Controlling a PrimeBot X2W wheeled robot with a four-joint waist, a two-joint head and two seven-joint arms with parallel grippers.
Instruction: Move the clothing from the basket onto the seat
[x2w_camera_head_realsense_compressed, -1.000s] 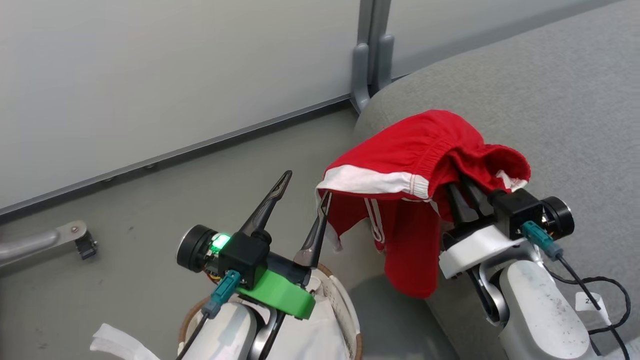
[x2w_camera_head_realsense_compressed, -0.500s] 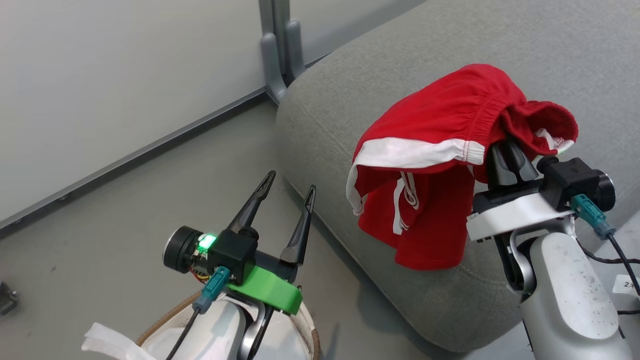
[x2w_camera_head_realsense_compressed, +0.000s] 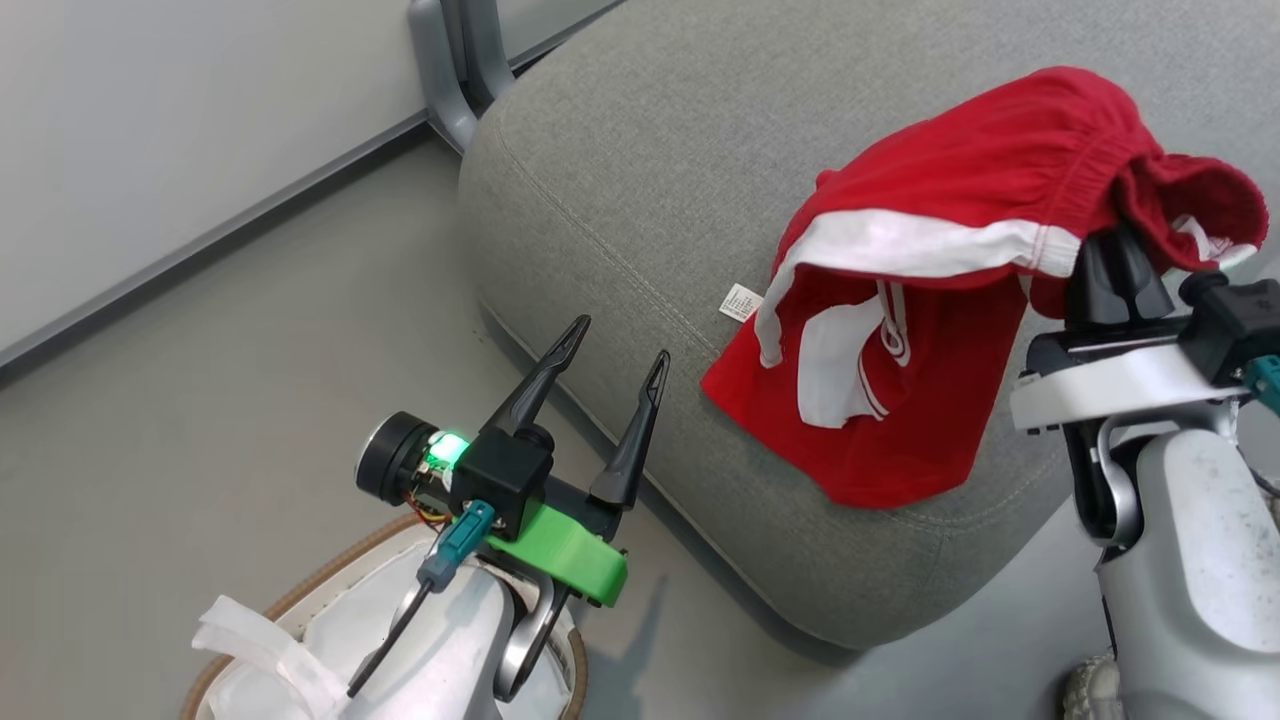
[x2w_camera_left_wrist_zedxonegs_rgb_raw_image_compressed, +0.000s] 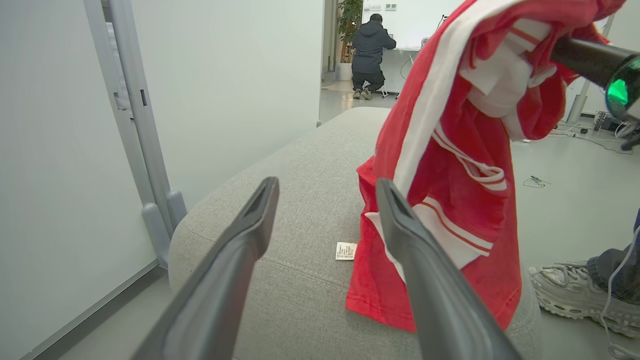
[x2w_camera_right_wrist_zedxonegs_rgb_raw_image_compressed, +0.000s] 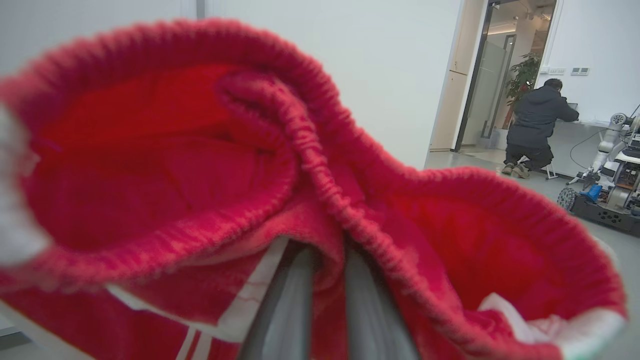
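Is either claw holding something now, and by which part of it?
The right claw grips the red clothing at its gathered waistband. The left claw is open and holds nothing.

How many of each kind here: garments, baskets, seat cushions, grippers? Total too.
clothing, red: 1
basket: 1
seat, grey: 1
Grippers: 2, the left gripper open, the right gripper shut on the clothing
Total: 5

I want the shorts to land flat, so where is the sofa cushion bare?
The sofa cushion is bare across its left and far part, from the rounded corner by the grey post to the white tag. It is crowded on the right, where the red shorts hang from the right arm's shut jaws onto the near edge.
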